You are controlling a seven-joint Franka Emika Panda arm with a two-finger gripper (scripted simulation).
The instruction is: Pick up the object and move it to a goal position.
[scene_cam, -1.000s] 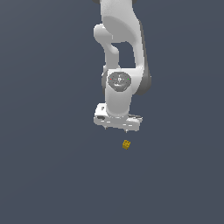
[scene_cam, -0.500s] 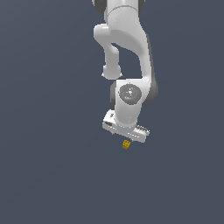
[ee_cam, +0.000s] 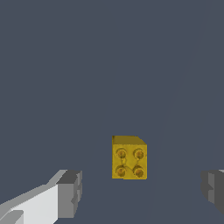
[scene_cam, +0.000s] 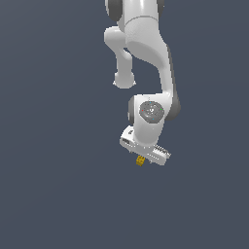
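The object is a tiny mustard-yellow studded brick point(scene_cam: 140, 161) lying on the dark grey floor. In the exterior view the white gripper point(scene_cam: 145, 158) hangs right over it and covers part of it. In the wrist view the brick point(ee_cam: 129, 158) lies between the two grey fingertips point(ee_cam: 70, 194), which stand wide apart on either side of it. The gripper point(ee_cam: 142, 190) is open and touches nothing. The brick's studs face the wrist camera.
The white Panda arm point(scene_cam: 146, 53) rises from the gripper toward the top of the exterior view. The plain dark grey floor point(scene_cam: 58, 185) fills the rest of both views. No goal marker shows.
The gripper has come down and toward the exterior view's right, from above and beside the brick to right over it. The brick has not moved.
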